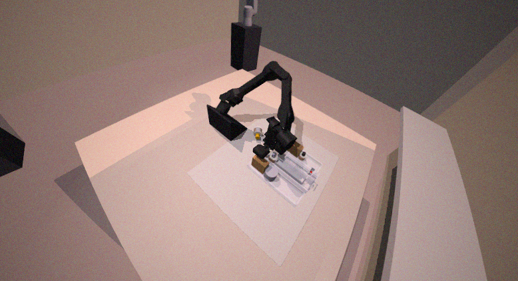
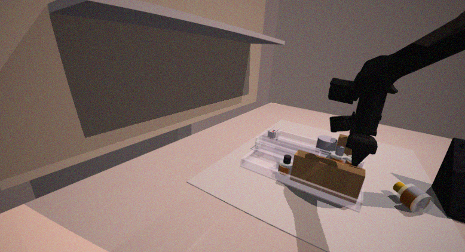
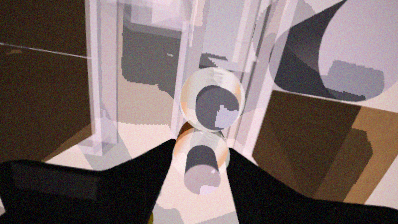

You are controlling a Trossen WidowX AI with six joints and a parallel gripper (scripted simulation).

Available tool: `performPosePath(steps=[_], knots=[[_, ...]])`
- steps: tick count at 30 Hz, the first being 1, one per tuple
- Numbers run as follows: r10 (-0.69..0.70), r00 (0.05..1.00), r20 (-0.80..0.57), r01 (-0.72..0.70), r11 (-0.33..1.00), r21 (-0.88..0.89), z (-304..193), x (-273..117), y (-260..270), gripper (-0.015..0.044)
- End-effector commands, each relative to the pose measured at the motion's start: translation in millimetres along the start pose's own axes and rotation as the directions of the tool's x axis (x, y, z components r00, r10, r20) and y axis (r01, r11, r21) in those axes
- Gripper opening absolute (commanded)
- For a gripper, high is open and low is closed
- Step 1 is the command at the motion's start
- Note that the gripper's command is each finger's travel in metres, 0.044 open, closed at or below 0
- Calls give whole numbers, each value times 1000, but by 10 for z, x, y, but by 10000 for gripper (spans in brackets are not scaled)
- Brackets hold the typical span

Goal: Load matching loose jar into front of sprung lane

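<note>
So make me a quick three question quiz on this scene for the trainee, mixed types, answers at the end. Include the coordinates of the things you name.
1. True or false: the jar with the yellow cap (image 1: 257, 135) (image 2: 411, 197) lies on its side.
2. Multiple choice: what is the pincer (image 1: 266, 150) (image 2: 356, 165) (image 3: 200, 148) gripping? A) a cardboard box B) a grey-capped jar C) the black-capped jar
3. Fill in: the black-capped jar (image 1: 302, 156) (image 2: 284, 167) stands ____.

Key: 1 true; 2 B; 3 upright.

Got an amber jar with a yellow cap (image 1: 258, 131) (image 2: 415, 197) (image 3: 150, 219) lying on its side. Also got a black-capped amber jar (image 1: 302, 156) (image 2: 285, 165) standing upright just beside a long brown block (image 1: 296, 148) (image 2: 327, 174) (image 3: 45, 90), and a grey cylinder (image 1: 270, 173) (image 2: 324, 142) (image 3: 360, 45) beside another brown block (image 1: 259, 164) (image 2: 343, 143) (image 3: 305, 145).
</note>
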State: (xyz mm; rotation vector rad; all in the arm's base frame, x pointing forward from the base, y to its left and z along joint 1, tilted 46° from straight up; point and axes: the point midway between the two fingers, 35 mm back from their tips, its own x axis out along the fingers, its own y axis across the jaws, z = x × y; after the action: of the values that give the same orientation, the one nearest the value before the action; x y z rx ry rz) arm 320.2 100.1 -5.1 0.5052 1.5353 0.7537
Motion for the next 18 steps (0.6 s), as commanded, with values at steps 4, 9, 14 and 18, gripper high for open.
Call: performPosePath(steps=[4, 9, 14, 18], knots=[[5, 1000, 6, -5, 1000, -9, -1, 1, 13, 0], [5, 1000, 6, -5, 1000, -9, -22, 0, -2, 0], [5, 1000, 6, -5, 1000, -9, -22, 0, -2, 0], [5, 1000, 6, -5, 1000, -9, -22, 0, -2, 0]])
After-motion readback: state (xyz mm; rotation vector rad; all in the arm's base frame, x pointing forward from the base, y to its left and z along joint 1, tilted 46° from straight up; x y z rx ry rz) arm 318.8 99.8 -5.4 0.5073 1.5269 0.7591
